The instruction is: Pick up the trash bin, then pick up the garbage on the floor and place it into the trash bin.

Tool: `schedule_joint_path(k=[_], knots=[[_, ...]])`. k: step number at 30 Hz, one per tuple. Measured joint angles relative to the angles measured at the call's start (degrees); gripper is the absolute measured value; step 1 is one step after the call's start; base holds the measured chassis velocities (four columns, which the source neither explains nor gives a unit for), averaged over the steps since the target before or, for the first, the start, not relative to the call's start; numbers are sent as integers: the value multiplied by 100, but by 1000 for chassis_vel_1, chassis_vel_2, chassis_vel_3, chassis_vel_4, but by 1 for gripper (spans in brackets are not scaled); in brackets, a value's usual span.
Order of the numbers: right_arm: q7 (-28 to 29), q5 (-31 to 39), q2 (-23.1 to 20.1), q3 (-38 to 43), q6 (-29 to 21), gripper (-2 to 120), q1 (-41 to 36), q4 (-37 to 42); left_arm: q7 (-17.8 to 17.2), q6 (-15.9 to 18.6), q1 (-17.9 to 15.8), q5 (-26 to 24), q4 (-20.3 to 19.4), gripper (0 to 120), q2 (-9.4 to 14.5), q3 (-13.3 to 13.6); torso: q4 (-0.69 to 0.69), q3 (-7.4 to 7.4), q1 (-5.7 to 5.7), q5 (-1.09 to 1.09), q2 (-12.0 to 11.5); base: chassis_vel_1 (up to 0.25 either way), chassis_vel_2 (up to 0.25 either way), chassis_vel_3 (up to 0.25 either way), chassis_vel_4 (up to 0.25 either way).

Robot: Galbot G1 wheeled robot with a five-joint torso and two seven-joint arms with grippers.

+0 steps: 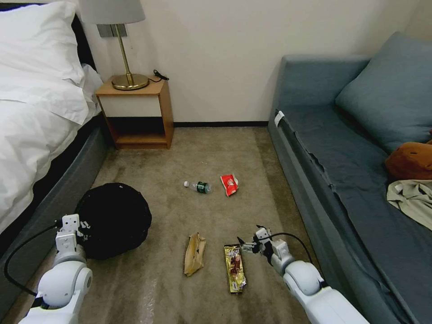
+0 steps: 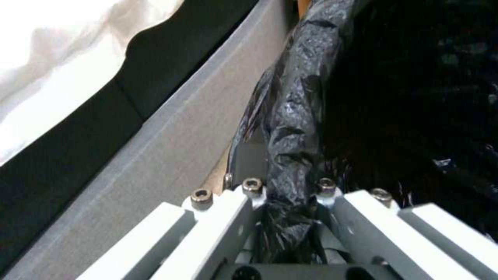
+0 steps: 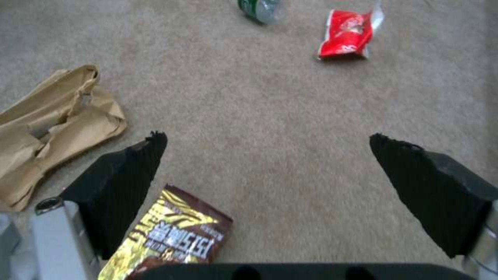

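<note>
The trash bin (image 1: 114,218), lined with a crinkly black bag (image 2: 295,116), stands by the bed base at the left. My left gripper (image 1: 72,225) is shut on its rim (image 2: 288,186). Garbage lies on the carpet: a clear bottle with a green label (image 1: 199,186), a red snack packet (image 1: 230,184), a tan crumpled scrap (image 1: 194,254) and a brown-yellow wrapper (image 1: 235,267). My right gripper (image 1: 245,245) hovers open just above the wrapper's far end (image 3: 171,237). Its black fingers (image 3: 130,175) are spread wide over bare carpet. The scrap (image 3: 52,128) lies beside it, and the red packet (image 3: 346,35) and bottle (image 3: 262,7) farther off.
A bed with white linen (image 1: 36,112) runs along the left, its grey base (image 2: 155,155) close against the bin. A wooden nightstand (image 1: 137,112) with a brass lamp (image 1: 128,67) stands at the back wall. A blue-grey sofa (image 1: 351,180) borders the right.
</note>
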Motion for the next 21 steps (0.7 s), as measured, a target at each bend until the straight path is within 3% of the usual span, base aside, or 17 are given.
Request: schedule_joint_path(k=[11, 16, 21], knots=[[-176, 177, -479, -895, -108, 100, 582, -381, 54, -55, 116, 176, -91, 2, -118, -82, -2, 0, 0, -1, 0, 0, 0, 0, 0], [-183, 177, -392, -1337, -87, 100, 792, -652, 60, -130, 160, 319, -162, 2, -376, -49, -2, 0, 0, -2, 0, 0, 0, 0, 0], [-183, 249, -196, -1570, -125, 100, 924, -804, 0, -57, 246, 412, -200, 2, -439, -124, -1, 0, 0, -1, 0, 0, 0, 0, 0]])
